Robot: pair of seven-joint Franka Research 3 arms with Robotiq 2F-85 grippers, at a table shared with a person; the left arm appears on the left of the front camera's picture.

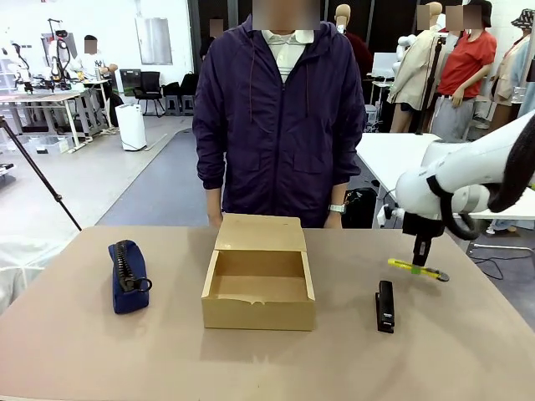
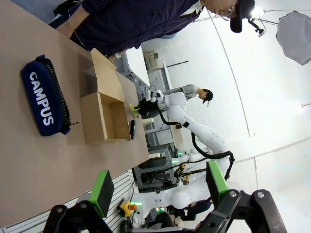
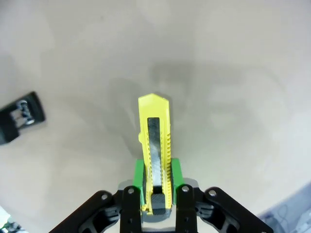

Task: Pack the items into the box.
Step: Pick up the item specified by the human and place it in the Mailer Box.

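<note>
1. To the robot's left of the right gripper (image 1: 422,251), past the black stapler (image 1: 384,306), the box (image 1: 259,316) is sitting with its flap lid lying back toward the person and its inside showing bare. There is one box, and its long side is running across the table.
2. Farther out on that same side, beyond the box, the navy pouch (image 1: 128,276) is lying on the table with its long axis pointing from the robot toward the person. There is one pouch. It is lying out ahead of the left gripper (image 2: 159,187), whose jaws are standing wide with nothing between them, so the left arm is looking like the nearer one for it.
3. Between the right jaws, the yellow-green tool (image 3: 155,131) is being pinched near its middle by the green pads (image 3: 138,174), which are closing narrowly on it. Its long axis is running crosswise to the fingers and nearly level. There is one tool. Whether it is clearing the tabletop I cannot tell.
4. The coming move is probably turning on this: the box mouth is lying sideways from the loaded jaws, toward the robot's left, with the one stapler lying just beside that path.
</note>
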